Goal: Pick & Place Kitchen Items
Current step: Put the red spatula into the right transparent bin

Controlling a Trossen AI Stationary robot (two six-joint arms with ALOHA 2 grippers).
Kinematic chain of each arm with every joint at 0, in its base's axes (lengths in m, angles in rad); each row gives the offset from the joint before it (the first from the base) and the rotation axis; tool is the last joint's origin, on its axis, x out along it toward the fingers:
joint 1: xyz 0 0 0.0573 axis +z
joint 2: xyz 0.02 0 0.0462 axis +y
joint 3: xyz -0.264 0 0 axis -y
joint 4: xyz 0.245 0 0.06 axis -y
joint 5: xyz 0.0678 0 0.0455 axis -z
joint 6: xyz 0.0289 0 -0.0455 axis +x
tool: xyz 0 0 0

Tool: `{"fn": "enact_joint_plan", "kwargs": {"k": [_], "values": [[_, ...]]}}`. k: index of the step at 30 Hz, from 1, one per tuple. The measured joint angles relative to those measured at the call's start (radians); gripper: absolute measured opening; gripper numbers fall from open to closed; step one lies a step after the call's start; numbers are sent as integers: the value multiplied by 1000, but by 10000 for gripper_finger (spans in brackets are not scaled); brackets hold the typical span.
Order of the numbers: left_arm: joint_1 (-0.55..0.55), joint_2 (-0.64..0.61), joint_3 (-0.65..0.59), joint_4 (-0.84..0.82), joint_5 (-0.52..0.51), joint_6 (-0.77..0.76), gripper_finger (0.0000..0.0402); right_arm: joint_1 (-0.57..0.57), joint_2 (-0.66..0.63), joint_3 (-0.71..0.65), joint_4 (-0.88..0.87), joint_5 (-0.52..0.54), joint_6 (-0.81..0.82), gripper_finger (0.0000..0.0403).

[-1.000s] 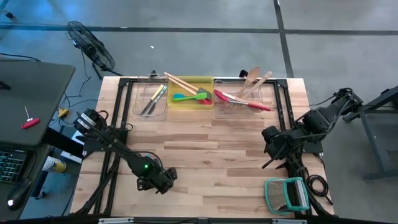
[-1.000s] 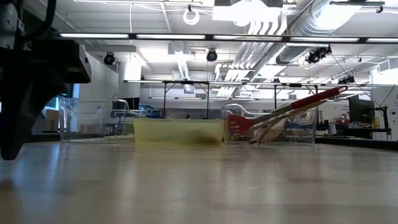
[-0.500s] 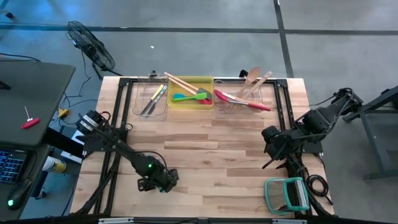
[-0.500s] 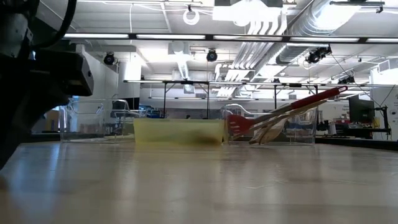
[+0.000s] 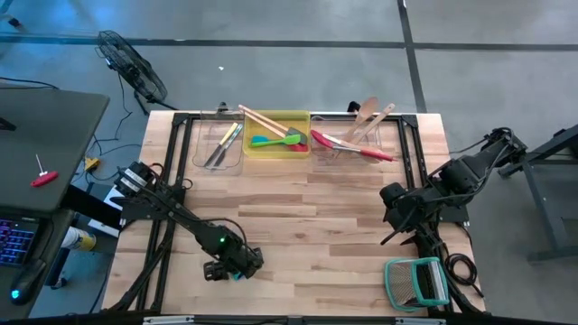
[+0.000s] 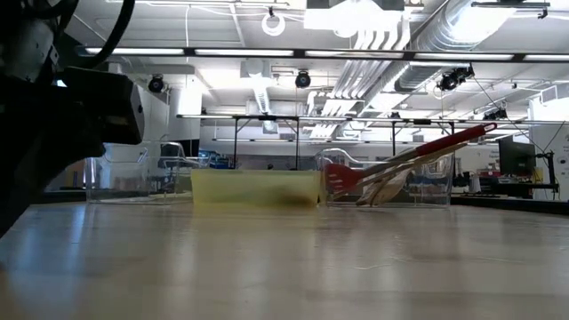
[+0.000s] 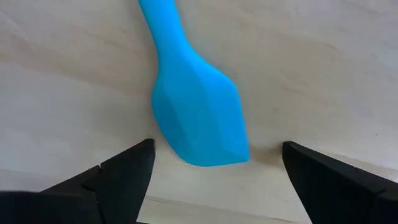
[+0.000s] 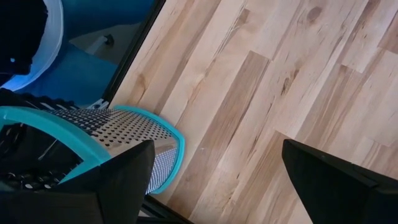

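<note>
Utensils already fill the yellow bin (image 5: 276, 134) and its neighbours; nearer than it, the left claw (image 7: 214, 163) hangs spread over a blue spatula (image 7: 198, 111), out on the tabletop (image 5: 307, 217), right claw (image 8: 217, 171) spread too.

A robotics lab or industrial workshop, not a home kitchen. Overhead: exposed silver ducting (image 6: 391, 40), pipes and long strip lights (image 6: 293, 53) under an open ceiling. Behind the wooden table (image 5: 307, 217): metal frames, benches and monitors stretching far back. Seen from above: grey concrete floor (image 5: 298, 23) with taped lines, a standing fan (image 5: 131, 63), a desk with a laptop (image 5: 13, 236), loose cables beside the black rig frame.
</note>
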Motion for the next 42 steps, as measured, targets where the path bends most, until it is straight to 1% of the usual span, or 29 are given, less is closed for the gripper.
{"fn": "enact_joint_plan", "kwargs": {"k": [4,7,11,22,34,42], "values": [[0,15,2,-1,3,0,320,0,0,0,0,0,0,345],[0,16,2,-14,-15,3,302,0,0,0,0,0,0,345],[0,17,4,-30,-19,6,291,0,0,0,0,-1,0,345],[-1,17,6,-65,-13,10,289,0,0,0,0,-3,-1,345],[0,17,7,-116,24,-11,289,0,0,0,0,-3,-2,345],[26,17,7,-122,49,-2,289,0,0,0,0,-3,-2,345]]}}
